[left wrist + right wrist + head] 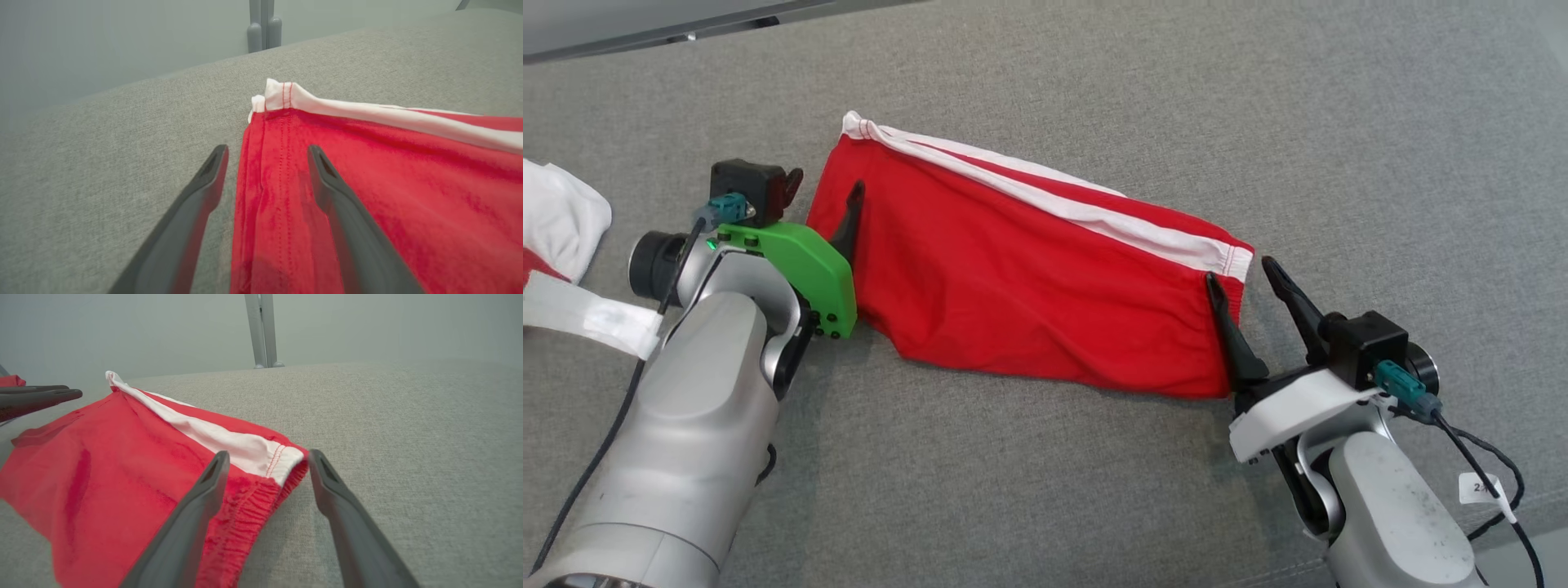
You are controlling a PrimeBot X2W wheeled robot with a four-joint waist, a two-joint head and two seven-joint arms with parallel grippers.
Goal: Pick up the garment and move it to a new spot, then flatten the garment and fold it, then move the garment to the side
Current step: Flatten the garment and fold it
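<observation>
The garment [1029, 278] is red with a white stripe along its far edge, and it lies flattened in a long band on the grey cushion. My left gripper [825, 192] is open at its left end, one finger over the red cloth and the other off its edge. The left wrist view has the garment's hem [367, 183] between and under the open left gripper [267, 151]. My right gripper [1241, 273] is open at the right end, straddling the elastic corner. The right wrist view has the garment [122, 465] under the spread right gripper [268, 454], holding nothing.
A white and red cloth [560, 216] lies at the far left beside my left forearm. The grey cushion [1339, 122] spreads wide behind and to the right. Its back edge [645, 33] runs along the top left. A grey post [263, 28] stands beyond the cushion.
</observation>
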